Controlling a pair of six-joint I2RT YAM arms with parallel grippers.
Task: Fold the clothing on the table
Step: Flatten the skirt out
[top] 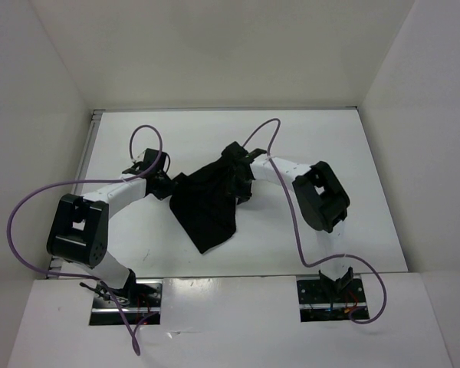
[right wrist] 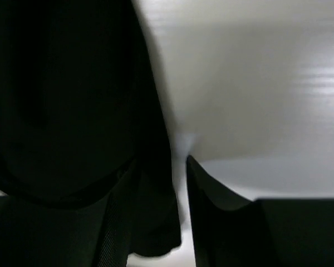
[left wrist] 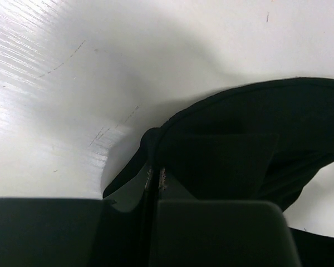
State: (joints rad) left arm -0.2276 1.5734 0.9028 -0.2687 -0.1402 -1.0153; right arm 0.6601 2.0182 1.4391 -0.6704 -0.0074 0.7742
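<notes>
Pinching clothing (left wrist: 239,161): left tool (left wrist: 155,173), wrist-view only.

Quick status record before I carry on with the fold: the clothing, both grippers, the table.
clothing: one black piece, bunched in an irregular shape at mid-table, stretched between the two grippers
left gripper: shut, pinching the hemmed edge of the clothing
right gripper: jaws parted, white surface visible through the gap; fabric lies in the gap, not clamped
table: white, walled
fold: not done
</notes>
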